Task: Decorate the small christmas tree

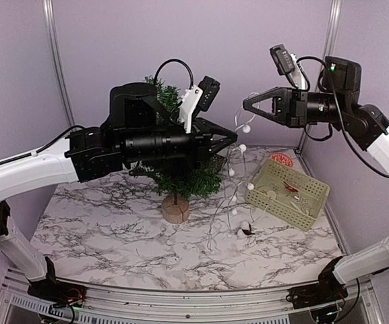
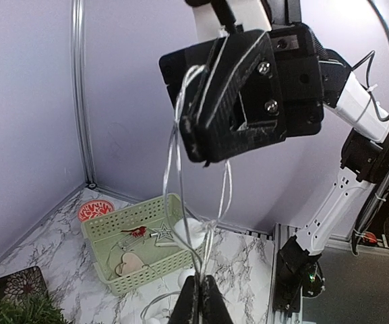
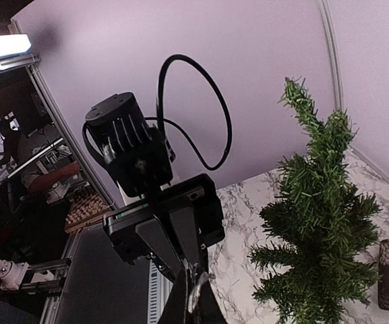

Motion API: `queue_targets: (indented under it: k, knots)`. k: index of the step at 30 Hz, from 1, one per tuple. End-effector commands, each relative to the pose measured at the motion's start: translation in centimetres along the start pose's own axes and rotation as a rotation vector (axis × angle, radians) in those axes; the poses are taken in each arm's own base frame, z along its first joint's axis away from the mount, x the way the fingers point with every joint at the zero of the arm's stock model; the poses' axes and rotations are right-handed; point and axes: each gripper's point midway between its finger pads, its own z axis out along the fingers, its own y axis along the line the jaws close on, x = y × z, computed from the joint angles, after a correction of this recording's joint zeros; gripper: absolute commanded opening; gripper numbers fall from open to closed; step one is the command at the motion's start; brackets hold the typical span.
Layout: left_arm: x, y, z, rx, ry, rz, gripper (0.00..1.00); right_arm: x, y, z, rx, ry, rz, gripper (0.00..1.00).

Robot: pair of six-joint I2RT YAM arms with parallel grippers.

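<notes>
The small christmas tree (image 1: 181,177) stands on its round wood base (image 1: 175,210) mid-table, partly hidden behind my left arm. It also shows in the right wrist view (image 3: 322,229). A silver wire garland with white balls (image 1: 251,185) hangs from both grippers down to the table, right of the tree. My left gripper (image 1: 234,140) is shut on the wire (image 2: 169,162), its fingertips (image 2: 193,304) pinched together. My right gripper (image 1: 245,105) is just above and right of it, shut on the same wire (image 3: 195,287). Each gripper faces the other closely in the wrist views.
A pale green basket (image 1: 309,202) sits at the right, holding a star (image 2: 162,233), a wooden heart (image 2: 130,263) and a red ornament (image 2: 137,231). A red disc (image 1: 283,160) lies behind it. A dark patterned coaster (image 2: 19,283) lies near the tree.
</notes>
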Motion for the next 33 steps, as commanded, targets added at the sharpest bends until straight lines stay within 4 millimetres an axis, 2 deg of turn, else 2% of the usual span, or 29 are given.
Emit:
queue_targets:
  k: [1,5,6,8,13,17,21,24,28,29,33]
  knots:
    - [-0.9,-0.4,-3.2,-0.007,-0.055,0.024,0.00,0.7,0.2,0.4,-0.013,0.001,-0.012,0.17]
    - [-0.1,0.1,-4.2,-0.021,-0.063,-0.016,0.00,2.8,-0.9,0.5,0.024,0.049,0.015,0.53]
    - [0.0,0.2,-4.3,-0.024,-0.067,-0.028,0.00,3.7,-1.4,0.4,0.050,0.070,0.020,0.60]
    - [0.0,0.4,-4.5,-0.028,-0.077,-0.050,0.00,5.8,-2.5,0.0,0.114,0.111,0.030,0.67]
    - [0.2,0.8,-4.6,-0.044,-0.086,-0.066,0.00,10.4,-3.4,-0.2,0.142,0.136,0.069,0.73]
    - [0.3,1.0,-4.6,-0.050,-0.085,-0.074,0.00,11.1,-3.1,1.2,0.132,0.130,0.062,0.75]
    - [0.4,1.1,-4.3,-0.053,-0.085,-0.086,0.00,12.4,-3.1,3.7,0.113,0.171,0.049,0.75]
    - [0.5,1.3,-4.3,-0.058,-0.081,-0.091,0.00,12.6,-3.1,4.7,0.099,0.179,0.046,0.74]
    - [0.7,1.7,-4.4,-0.079,-0.079,-0.101,0.00,12.6,-2.8,5.4,0.082,0.175,0.040,0.65]
    - [0.8,1.9,-4.5,-0.086,-0.079,-0.105,0.00,12.7,-2.8,5.5,0.078,0.174,0.043,0.59]
    - [0.9,2.3,-5.0,-0.106,-0.084,-0.116,0.00,12.8,-3.2,5.5,0.112,0.187,0.043,0.22]
